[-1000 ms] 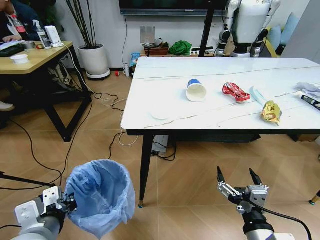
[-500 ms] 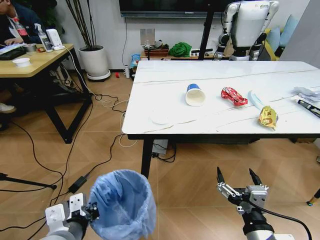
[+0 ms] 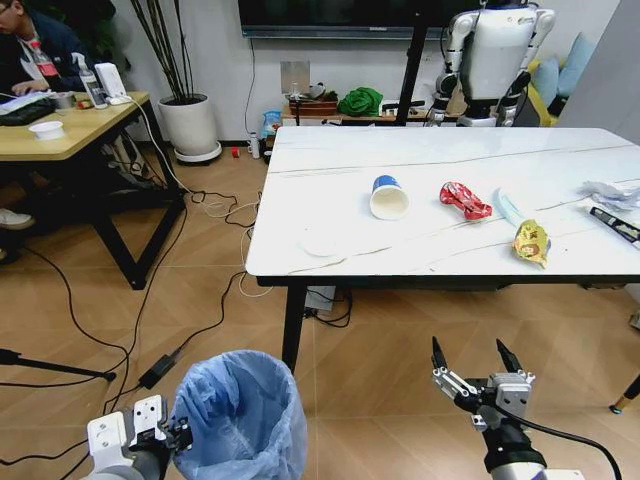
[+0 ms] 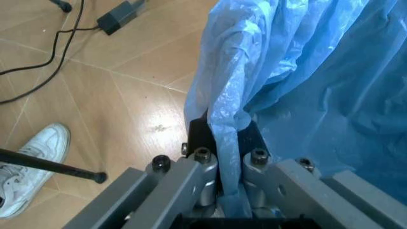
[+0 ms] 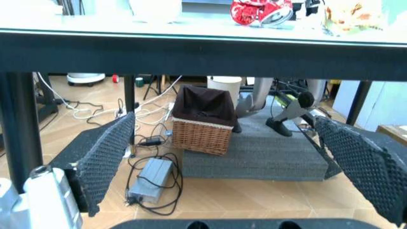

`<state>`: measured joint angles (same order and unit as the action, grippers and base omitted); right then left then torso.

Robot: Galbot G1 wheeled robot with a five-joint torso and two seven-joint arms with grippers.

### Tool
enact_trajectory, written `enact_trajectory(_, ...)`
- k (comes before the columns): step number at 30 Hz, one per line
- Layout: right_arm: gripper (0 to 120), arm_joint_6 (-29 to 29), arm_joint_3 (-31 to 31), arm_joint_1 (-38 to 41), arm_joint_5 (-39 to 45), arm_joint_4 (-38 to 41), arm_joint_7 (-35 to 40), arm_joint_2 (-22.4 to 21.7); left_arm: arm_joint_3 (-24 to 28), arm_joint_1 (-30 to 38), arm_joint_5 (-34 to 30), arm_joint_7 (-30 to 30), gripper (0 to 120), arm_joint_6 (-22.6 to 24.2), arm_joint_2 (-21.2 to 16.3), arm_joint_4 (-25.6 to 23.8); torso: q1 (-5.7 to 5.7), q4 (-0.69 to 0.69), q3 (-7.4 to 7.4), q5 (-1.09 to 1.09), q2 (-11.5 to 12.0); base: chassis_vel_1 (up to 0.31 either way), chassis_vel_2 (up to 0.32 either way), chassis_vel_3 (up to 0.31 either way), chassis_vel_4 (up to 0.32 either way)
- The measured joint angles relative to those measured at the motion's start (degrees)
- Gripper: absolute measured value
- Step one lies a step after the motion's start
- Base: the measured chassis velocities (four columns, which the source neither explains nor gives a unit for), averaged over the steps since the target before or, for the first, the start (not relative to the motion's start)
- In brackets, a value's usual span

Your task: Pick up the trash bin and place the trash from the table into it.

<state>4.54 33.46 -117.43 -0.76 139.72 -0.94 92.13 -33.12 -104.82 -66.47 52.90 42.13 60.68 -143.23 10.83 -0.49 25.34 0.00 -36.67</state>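
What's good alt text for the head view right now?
The left gripper, low at the left, is shut on the rim of the trash bin, held above the wood floor short of the table. The right gripper hangs open, low at the right. On the table lie a paper cup, crushed red can and yellow wrapper.

An indoor robotics lab or office-style test room with a tan wood-look tile floor [image 3: 380,350] and white walls. A white humanoid robot [image 3: 493,55] stands at the far wall beneath a wall-mounted dark screen [image 3: 340,12]. A large white marble-look table [image 3: 330,190] fills the middle. To the left, a person sits at a light wooden desk [image 3: 70,125] with a spray bottle on it. A tall potted plant [image 3: 187,110] stands in the corner, and black cables [image 3: 130,320] trail loose across the floor
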Motion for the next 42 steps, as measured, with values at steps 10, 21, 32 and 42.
enact_trajectory(10,100,0.03,-0.56,0.03,-0.81,-0.47,-0.01,0.0,0.58,1.56,-1.77,-0.27,0,0.0,-0.71,0.0,1.18,0.0,1.7,0.0,-2.86,0.0,0.0,0.0,0.0)
enact_trajectory(21,100,0.07,-0.64,0.1,-0.82,-0.46,0.0,0.0,0.13,2.76,-4.14,-0.3,0,0.0,-1.41,0.0,2.23,0.0,3.23,0.0,-5.44,0.0,0.0,0.0,0.0)
enact_trajectory(32,100,0.18,-0.86,-0.03,-1.04,-0.19,0.02,0.0,0.35,2.78,-4.76,-0.21,0,0.0,-1.15,0.0,3.48,0.0,4.94,0.0,-8.41,0.0,0.0,0.0,0.0)
enact_trajectory(42,100,0.24,-1.0,-0.02,-1.09,-0.18,0.07,0.0,0.24,2.91,-4.81,-0.15,0,0.0,-1.03,0.0,4.54,0.0,6.24,0.0,-10.78,0.0,0.0,0.0,0.0)
